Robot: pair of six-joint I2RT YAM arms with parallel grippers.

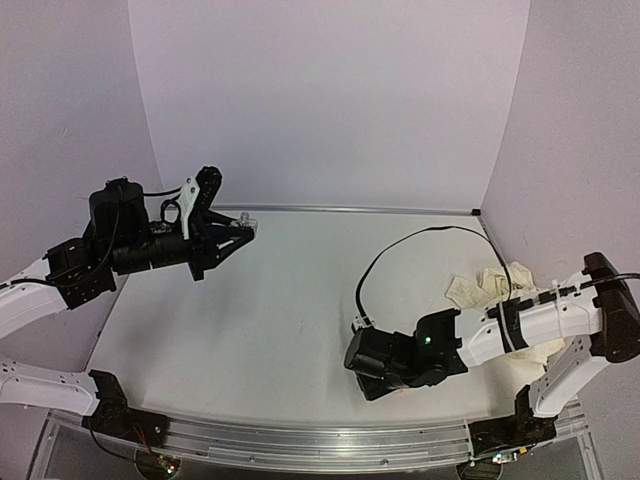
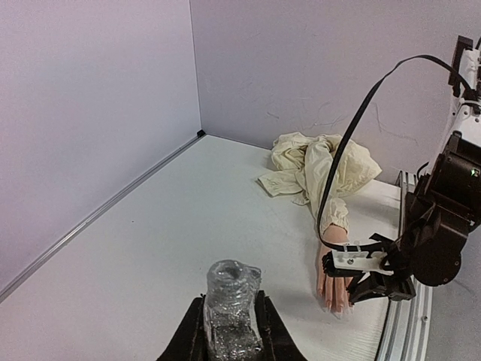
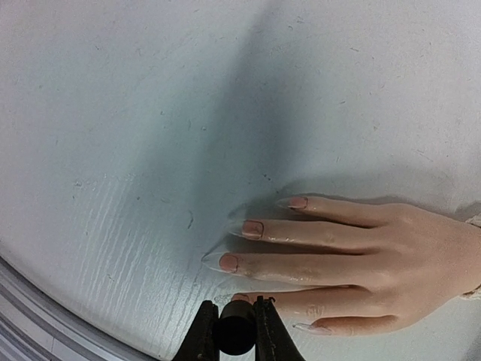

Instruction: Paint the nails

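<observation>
— What has the right hand point(image 3: 234, 322) got?
— Its two fingers are pressed in on a small round black piece point(image 3: 236, 338). What hangs below that piece I cannot tell. It sits right over the tip of one finger of the mannequin hand point(image 3: 391, 263).
— And the nails point(image 3: 252, 229)?
— They are at the tips of that mannequin hand, which lies palm down on the white surface point(image 1: 280, 320) at the near right edge. Three long pointed nails in plain view show pink; a fourth is half hidden behind the right hand.
— The sleeve?
— The cream sleeve point(image 2: 316, 169) lies crumpled behind the wrist, towards the right wall.
— The left hand point(image 2: 231, 331)?
— Shut on a small clear bottle point(image 2: 233, 289), upright with its neck uncapped, held raised over the far left of the surface, well apart from the mannequin hand.
— Anything else?
— A black cable point(image 1: 400, 245) arches above the right arm.
</observation>
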